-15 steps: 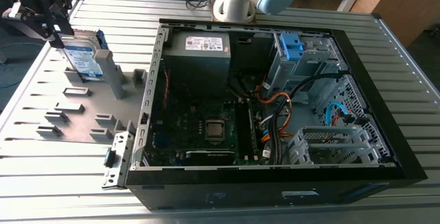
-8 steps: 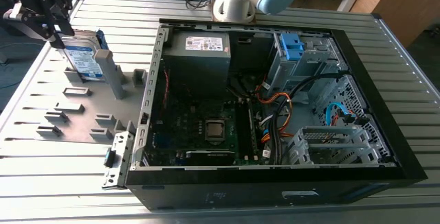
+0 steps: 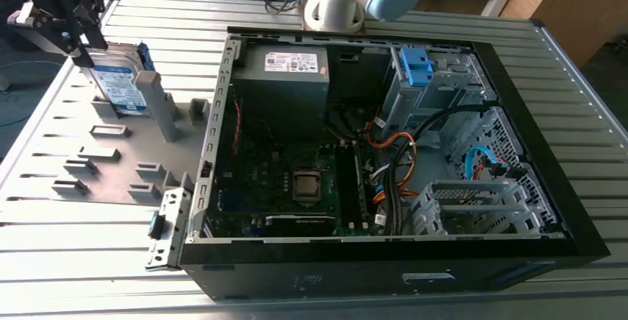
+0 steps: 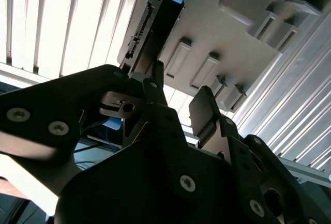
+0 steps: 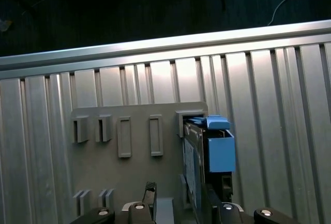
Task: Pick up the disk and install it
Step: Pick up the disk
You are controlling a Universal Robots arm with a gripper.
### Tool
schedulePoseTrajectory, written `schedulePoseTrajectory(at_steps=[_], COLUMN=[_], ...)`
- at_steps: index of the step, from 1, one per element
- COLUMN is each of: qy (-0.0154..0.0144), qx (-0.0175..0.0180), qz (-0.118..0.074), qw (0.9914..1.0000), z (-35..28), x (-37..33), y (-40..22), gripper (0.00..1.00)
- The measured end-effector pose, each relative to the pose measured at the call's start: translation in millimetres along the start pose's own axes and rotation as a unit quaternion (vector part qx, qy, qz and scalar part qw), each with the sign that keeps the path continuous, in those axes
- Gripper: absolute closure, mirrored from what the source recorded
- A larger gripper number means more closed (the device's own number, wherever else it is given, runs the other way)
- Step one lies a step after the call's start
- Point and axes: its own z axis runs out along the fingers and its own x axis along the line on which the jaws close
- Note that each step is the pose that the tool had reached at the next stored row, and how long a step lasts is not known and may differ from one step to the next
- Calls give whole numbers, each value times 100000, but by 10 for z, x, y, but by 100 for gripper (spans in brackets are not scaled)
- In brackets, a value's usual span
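Disk (image 3: 118, 84) stands upright on its edge in a slot of the grey holder plate (image 3: 118, 165), near the desk (image 3: 98, 290) corner at the exterior view's upper left. The tool (image 3: 88, 49) hangs just over the top edge of the disk, its fingers (image 4: 204, 110) apart. The open computer case (image 3: 579, 210) lies beside the plate.

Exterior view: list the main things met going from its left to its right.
disk → grey power-supply box → blue bracket → blue cable
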Motion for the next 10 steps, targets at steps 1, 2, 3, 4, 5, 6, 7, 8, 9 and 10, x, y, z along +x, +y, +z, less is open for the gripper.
schedulePoseTrajectory(at_steps=[1,2,3,4,5,6,7,8,9,10], qy=[1,13,17,21,21,24,26,24,27,21], qx=[0,6,12,15,13,13,13,12,8,13], qz=[1,3,4,1,2,2,1,-3,0,0], qw=[100000,100000,100000,100000,100000,100000,100000,100000,100000,100000], z=[1,1,1,1,1,2,2,2,2,4], x=[-22,-40,-52,-64,-80,-96,-113,-131,-149,-167], y=[3,5,7,8,10,13,15,18,20,23], gripper=[53,53,53,53,53,53,53,53,53,53])
